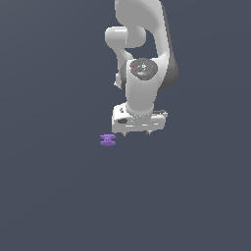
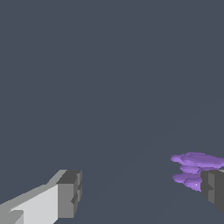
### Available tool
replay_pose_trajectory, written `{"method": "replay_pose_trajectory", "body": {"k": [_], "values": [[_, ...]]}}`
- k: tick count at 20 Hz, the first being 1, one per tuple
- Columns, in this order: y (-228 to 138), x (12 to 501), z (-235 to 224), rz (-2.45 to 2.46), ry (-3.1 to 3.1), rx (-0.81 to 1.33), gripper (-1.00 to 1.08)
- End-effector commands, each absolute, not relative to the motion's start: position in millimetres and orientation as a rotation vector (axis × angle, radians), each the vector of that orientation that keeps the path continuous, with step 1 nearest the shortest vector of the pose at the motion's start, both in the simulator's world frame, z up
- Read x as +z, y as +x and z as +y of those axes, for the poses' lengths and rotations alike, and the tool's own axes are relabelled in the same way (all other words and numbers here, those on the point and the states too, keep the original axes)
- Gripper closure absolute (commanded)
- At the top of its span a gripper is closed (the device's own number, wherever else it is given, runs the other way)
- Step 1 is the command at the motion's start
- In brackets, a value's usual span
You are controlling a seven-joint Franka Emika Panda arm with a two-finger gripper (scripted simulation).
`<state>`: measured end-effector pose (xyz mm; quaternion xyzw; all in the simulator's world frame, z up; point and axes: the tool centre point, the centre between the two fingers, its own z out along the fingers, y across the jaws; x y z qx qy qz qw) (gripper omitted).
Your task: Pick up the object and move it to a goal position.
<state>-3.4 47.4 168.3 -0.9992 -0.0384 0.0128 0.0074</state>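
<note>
Fingers (image 2: 70,194): two grey pads seen in the wrist view, one at each lower corner, set wide apart with bare floor between them. Nothing is held.

Gripper (image 1: 137,133): spread open and pointing down in the exterior view. Only short finger stubs show under the white hand body, close above the floor. Whether the tips touch the floor cannot be told.

Spool (image 1: 108,140): small purple piece, two flat discs joined by a narrow waist, standing upright with discs level. In the exterior view it sits on the floor just beside the gripper, toward that view's left, outside the span of the fingers and slightly lower in the picture than the hand body. In the wrist view the spool (image 2: 192,168) lies right by one finger, whose grey pad overlaps its lower edge — contact between the two cannot be judged. It is not between the fingers.

Arm (image 1: 142,83): white Panda links rising from the hand toward the top of the exterior view; wrist housing carries a dark round cap with small red and blue marks. Upper links bend back behind it and leave the picture at the top edge.

Floor (image 1: 54,196): plain slate-blue surface — uniform in both views.
</note>
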Motion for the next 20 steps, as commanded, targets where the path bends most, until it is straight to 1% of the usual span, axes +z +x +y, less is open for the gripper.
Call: {"method": "replay_pose_trajectory", "body": {"k": [1, 11, 20], "values": [[-3, 168, 47, -0.120, -3.124, 0.040, -0.92], [-5, 179, 61, -0.161, -3.127, 0.012, -0.92], [-5, 176, 57, -0.204, -3.125, 0.013, -0.92]]}}
